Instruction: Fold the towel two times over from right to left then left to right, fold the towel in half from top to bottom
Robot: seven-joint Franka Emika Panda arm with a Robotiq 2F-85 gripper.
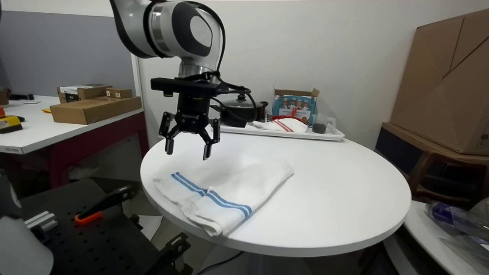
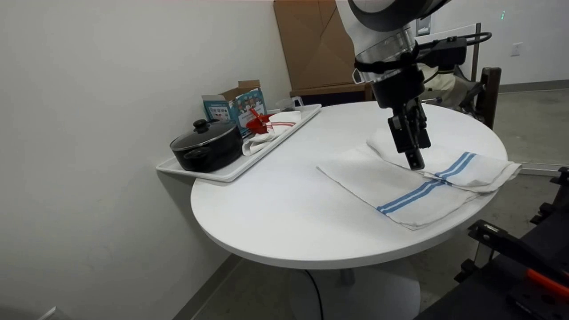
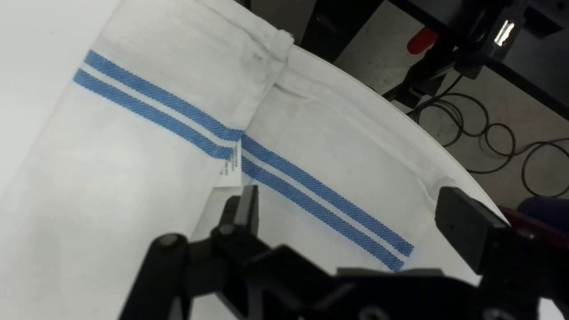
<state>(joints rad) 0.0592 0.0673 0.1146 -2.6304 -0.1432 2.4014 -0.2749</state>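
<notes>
A black gripper (image 2: 420,155) points down above a round white table (image 2: 275,209). Beneath it lies a layered white towel (image 2: 391,182) with paired blue stripes, one end reaching the table's edge, right of the gripper as seen here. Well to the gripper's left, a white tray (image 2: 231,172) holds a black lidded pot (image 2: 206,151), a red-striped cloth (image 2: 262,141) and a blue box (image 2: 250,106).
</notes>
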